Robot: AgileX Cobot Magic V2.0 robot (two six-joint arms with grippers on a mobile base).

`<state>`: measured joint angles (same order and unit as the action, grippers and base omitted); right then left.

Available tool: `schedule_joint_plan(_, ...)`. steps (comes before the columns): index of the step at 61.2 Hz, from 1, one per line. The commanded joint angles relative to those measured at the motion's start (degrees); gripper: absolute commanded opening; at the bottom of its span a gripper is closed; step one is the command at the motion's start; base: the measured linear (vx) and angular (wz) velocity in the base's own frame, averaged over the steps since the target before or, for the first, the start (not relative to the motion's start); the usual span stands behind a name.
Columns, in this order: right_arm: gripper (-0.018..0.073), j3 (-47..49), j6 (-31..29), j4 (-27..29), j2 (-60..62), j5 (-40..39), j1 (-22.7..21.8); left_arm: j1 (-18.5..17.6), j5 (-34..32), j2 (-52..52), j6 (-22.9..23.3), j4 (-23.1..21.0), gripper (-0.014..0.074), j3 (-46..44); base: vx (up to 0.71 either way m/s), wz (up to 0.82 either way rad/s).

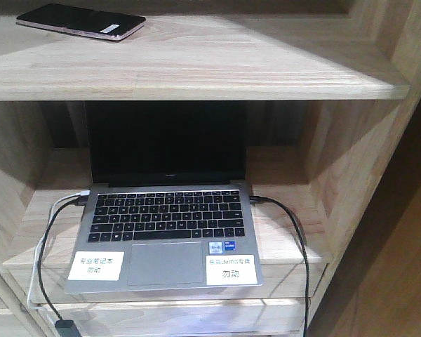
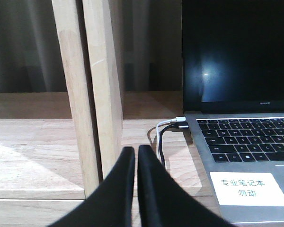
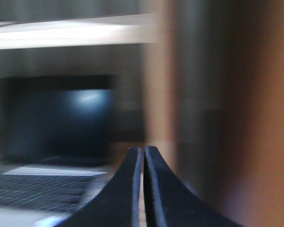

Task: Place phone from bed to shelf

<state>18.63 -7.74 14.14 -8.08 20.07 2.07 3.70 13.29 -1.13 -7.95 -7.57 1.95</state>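
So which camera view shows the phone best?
The exterior front-facing view: the phone lies whole on the top board of the shelf. Neither wrist view shows it; they show the laptop.

Phone flat on upper shelf board, open laptop on board below.

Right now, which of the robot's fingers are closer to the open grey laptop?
Left, I'd judge. The left fingers sit just beside the grey laptop, by its cables. The right fingers see it farther off, blurred.
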Motion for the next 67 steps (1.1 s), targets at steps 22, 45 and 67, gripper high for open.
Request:
schedule_joint_plan(22,-0.0004,-7.4,1.6,-1.4,7.1,-5.5,-8.7,0.1,-4.2,-0.3,0.2,-0.4,0.0001,0.1,0.00,0.00)
schedule_joint_plan(45,-0.0004,-11.4,7.7,-10.4,7.2,-11.7,-1.8,0.1,-4.2,-0.3,0.2,-0.4,0.0001,0.1,0.00,0.00)
schedule_joint_plan(67,-0.0004,-20.6,13.1,-15.3,8.0,-28.4,-1.3,0.1,-4.2,-0.3,0.2,-0.4,0.0001,0.1,0.00,0.00)
